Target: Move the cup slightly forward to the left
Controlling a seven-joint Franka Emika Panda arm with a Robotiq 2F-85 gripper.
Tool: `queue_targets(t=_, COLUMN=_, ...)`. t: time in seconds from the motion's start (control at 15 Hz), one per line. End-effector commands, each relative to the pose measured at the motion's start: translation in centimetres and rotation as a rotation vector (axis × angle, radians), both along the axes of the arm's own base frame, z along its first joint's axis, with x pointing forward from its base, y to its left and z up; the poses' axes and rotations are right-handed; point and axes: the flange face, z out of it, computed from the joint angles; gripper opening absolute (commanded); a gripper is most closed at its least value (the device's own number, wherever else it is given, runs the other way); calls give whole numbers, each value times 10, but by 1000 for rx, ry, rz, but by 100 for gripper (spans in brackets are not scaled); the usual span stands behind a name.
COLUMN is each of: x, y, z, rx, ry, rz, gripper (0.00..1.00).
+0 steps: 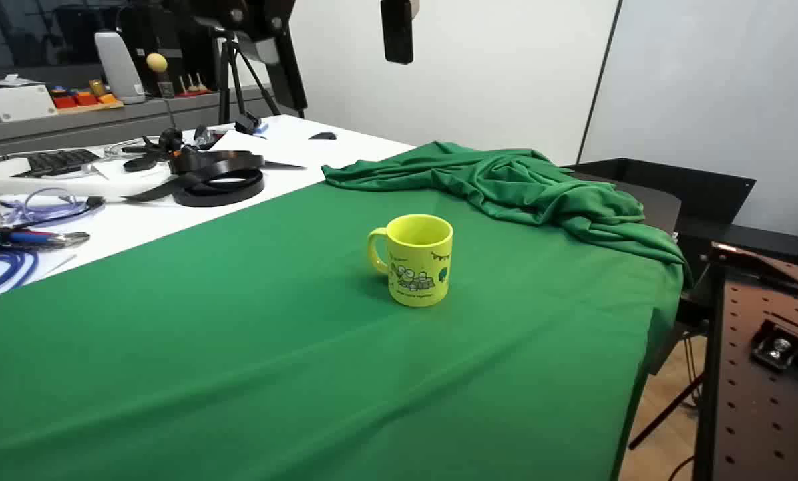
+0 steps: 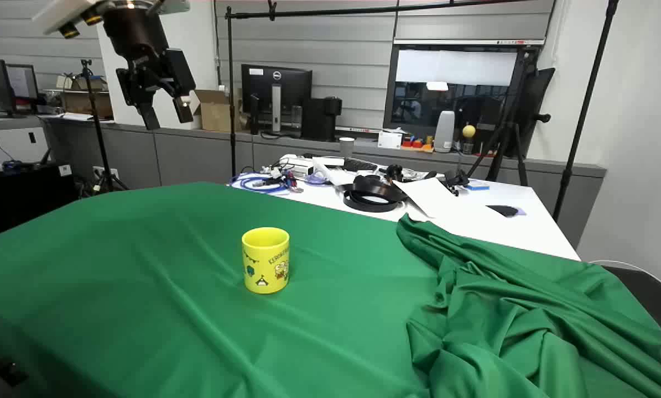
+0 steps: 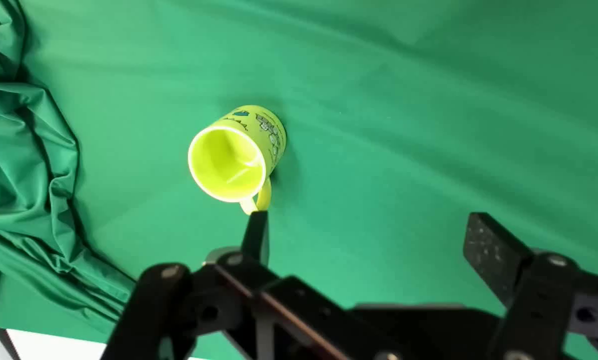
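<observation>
The yellow cup (image 1: 420, 264) stands upright on a green cloth (image 1: 191, 314). Its loop handle and printed design face an exterior view. The cup also shows in an exterior view (image 2: 266, 261), where the handle is hidden behind it. In the wrist view the cup (image 3: 266, 135) is up and left of the jaws, with its open mouth visible and no contents seen. My gripper (image 3: 370, 215) is open with nothing between the fingers. It hangs high above the cloth, apart from the cup, in both exterior views (image 1: 348, 83) (image 2: 167, 120). The left finger tip overlaps the handle's edge in the wrist view.
A bunched part of the green cloth (image 1: 505, 180) lies beyond the cup near the table edge. A white table (image 2: 463, 213) holds black straps (image 2: 371, 193), cables and tools. A perforated brown board (image 1: 772, 374) stands at the side. Stand poles (image 2: 584, 110) rise behind.
</observation>
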Motion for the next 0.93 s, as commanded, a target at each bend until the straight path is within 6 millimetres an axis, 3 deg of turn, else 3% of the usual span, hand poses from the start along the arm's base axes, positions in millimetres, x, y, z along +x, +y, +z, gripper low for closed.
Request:
queue_targets(t=0.0, x=0, y=0, z=1, rx=0, ry=1, rz=0, gripper=100)
queue_targets(t=0.6, x=0, y=0, z=1, rx=1, ry=0, rz=1, gripper=100)
queue_targets(t=0.87, x=29, y=-26, z=-8, rx=-77, ry=-86, rz=-29, gripper=100)
